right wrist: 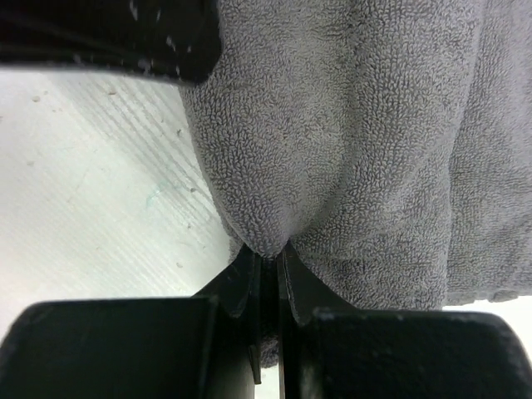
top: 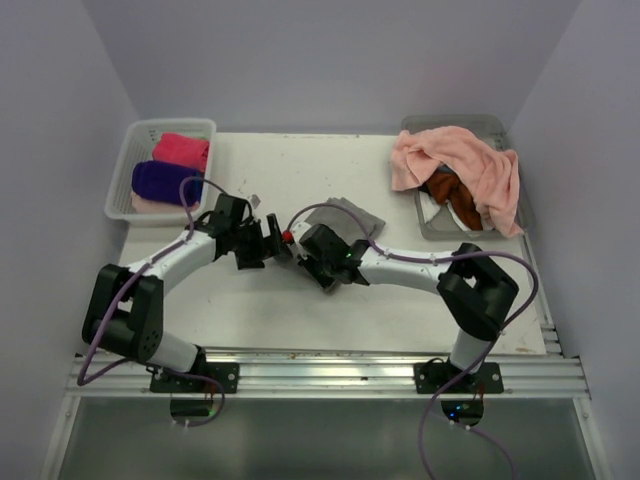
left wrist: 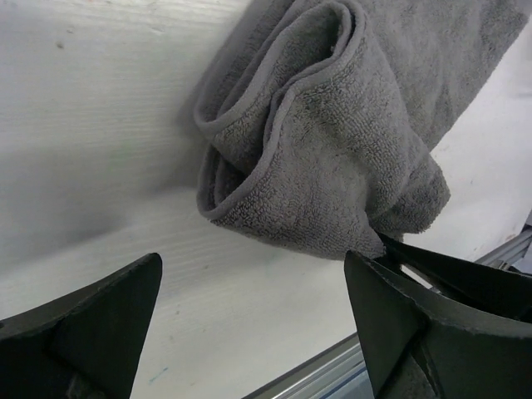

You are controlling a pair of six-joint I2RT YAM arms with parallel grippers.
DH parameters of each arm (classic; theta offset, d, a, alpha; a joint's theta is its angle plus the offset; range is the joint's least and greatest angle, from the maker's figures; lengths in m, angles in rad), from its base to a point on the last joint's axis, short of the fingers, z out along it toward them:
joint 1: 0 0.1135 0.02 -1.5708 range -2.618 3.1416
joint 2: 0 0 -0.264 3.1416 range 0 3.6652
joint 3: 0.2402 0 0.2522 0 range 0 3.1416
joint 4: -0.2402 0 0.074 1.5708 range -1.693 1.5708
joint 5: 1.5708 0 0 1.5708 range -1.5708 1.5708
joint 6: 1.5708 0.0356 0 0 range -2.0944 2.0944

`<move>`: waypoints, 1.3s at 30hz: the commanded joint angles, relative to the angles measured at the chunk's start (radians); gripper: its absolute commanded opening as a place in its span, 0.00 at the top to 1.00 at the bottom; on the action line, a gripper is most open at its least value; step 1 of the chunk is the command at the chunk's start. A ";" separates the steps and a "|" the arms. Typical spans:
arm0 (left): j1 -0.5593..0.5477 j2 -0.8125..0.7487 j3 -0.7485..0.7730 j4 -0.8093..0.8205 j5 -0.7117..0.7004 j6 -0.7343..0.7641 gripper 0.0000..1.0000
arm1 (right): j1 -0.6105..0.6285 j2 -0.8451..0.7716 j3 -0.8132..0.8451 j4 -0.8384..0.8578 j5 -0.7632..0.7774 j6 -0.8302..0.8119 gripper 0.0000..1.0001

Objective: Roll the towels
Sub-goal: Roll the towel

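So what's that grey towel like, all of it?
The grey towel is soft, loopy terry cloth with a stitched hem. It is loosely folded over at its near end, and the rest lies flat behind. It lies on the white table, near the middle, between the two arms. The right tool is shut on a pinch of its cloth. The left tool is open just in front of it and is not gripping it.

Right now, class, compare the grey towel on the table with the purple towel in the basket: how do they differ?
The grey towel lies loosely folded on the table; the purple towel sits as a neat roll in the white basket. The right hand is shut on the grey towel; no hand touches the purple towel. Both are plain, single-colour cloths.
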 commanded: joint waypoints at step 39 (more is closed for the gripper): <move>-0.045 0.171 0.086 0.061 0.011 -0.216 1.00 | 0.091 -0.089 0.055 -0.013 0.178 -0.032 0.31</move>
